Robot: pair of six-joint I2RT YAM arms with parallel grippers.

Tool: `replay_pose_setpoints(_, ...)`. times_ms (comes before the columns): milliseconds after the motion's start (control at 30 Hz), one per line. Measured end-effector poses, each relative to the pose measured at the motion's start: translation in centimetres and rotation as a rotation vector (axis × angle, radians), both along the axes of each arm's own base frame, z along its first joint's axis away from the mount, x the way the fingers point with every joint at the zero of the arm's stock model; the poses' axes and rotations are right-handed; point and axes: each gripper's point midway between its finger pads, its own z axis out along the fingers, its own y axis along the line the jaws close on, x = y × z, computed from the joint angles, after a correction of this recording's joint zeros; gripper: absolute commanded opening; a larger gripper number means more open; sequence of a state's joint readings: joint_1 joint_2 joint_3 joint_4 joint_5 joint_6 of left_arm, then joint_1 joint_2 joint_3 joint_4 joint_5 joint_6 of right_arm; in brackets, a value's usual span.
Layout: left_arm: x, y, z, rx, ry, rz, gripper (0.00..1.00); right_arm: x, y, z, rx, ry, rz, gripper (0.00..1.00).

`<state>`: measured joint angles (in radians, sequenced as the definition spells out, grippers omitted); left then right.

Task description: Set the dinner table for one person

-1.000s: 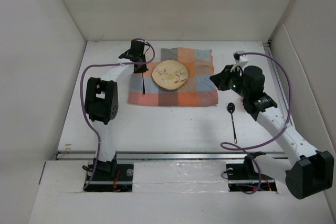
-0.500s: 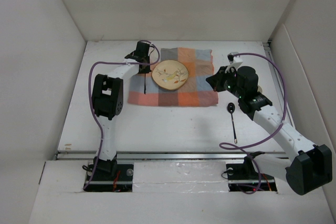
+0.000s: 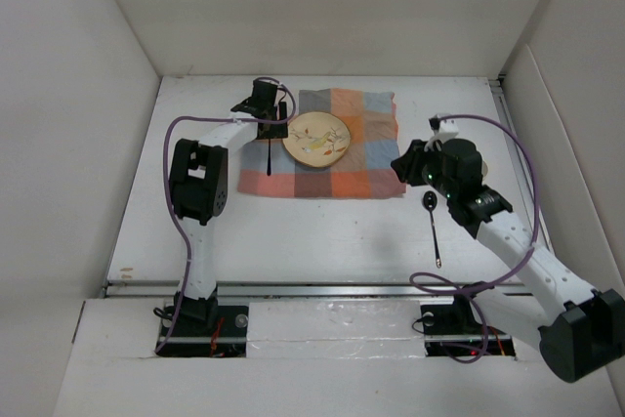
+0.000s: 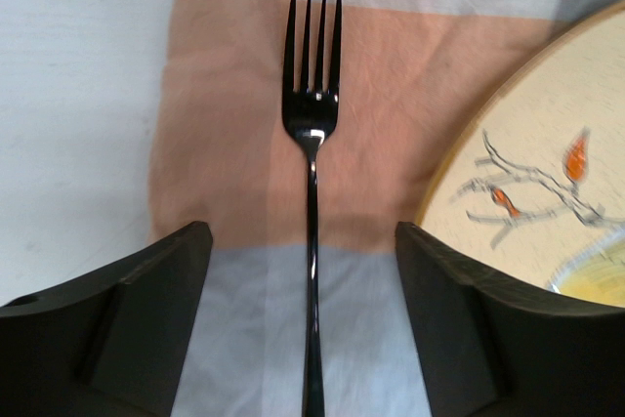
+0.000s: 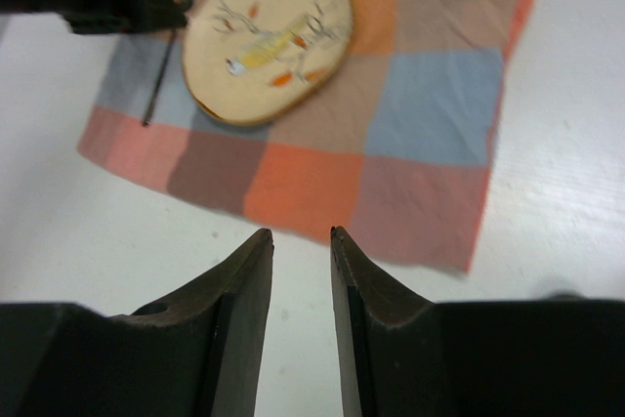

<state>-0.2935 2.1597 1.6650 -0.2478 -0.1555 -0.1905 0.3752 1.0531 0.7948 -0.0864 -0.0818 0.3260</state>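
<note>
Surface (image 3: 293, 231) under everything, long axis left-right. On cloth (image 3: 366, 158), left of plate (image 3: 315, 138): fork (image 4: 312, 173), tines far, straddled untouched by wide-apart left pincer (image 4: 301, 236). Spoon right of cloth. Right pincer (image 5: 300, 233) slightly apart, empty

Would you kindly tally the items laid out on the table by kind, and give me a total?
Plate: 1
Fork: 1
Spoon: 1
Cup: 1
Checked cloth: 1
Total: 5 items on the dinner table
</note>
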Motion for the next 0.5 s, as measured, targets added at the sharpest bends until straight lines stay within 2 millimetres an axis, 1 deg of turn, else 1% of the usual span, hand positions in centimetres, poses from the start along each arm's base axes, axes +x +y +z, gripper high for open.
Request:
replay_pose_setpoints(67,-0.6,0.1,1.6,-0.017,-0.019,0.005,0.76,-1.4,-1.5,-1.5,-0.018,0.029,-0.052,0.39)
replay_pose_setpoints(133,-1.1,-0.2,4.7,-0.057,-0.068,0.004,0.76,-3.0,-2.9,-3.2,-0.024,0.059,-0.107,0.41)
replay_pose_setpoints(167,-1.4,-0.5,7.0,-0.094,-0.112,-0.002,0.69,-3.3,-3.2,-3.6,-0.026,0.067,-0.118,0.43)
replay_pose_setpoints(200,-1.7,-0.7,9.1,-0.121,-0.151,-0.006,0.69,-4.4,-4.4,-5.0,-0.028,0.097,-0.161,0.45)
replay_pose_setpoints(233,-2.2,-1.2,12.0,-0.178,-0.207,-0.016,0.68,-5.0,-4.9,-5.8,-0.015,0.111,-0.189,0.47)
replay_pose_setpoints(267,-3.1,-1.7,14.8,-0.241,-0.264,-0.033,0.63,-5.6,-5.4,-6.7,-0.001,0.128,-0.217,0.49)
replay_pose_setpoints(333,-6.6,-2.6,20.5,-0.374,-0.361,-0.087,0.54,-6.9,-6.6,-8.7,0.026,0.171,-0.275,0.51)
replay_pose_setpoints(400,-11.3,-3.2,26.0,-0.498,-0.468,-0.166,0.44,-7.7,-7.7,-10.7,0.050,0.224,-0.338,0.52)
replay_pose_setpoints(433,-13.9,-3.3,28.2,-0.547,-0.514,-0.202,0.31,-7.9,-8.2,-11.5,0.060,0.247,-0.368,0.52)
replay_pose_setpoints(467,-16.5,-3.3,30.4,-0.591,-0.568,-0.233,0.28,-8.1,-8.8,-12.3,0.071,0.270,-0.398,0.52)
replay_pose_setpoints(500,-19.4,-3.0,32.3,-0.628,-0.628,-0.268,0.28,-8.2,-9.2,-13.0,0.082,0.293,-0.428,0.52)
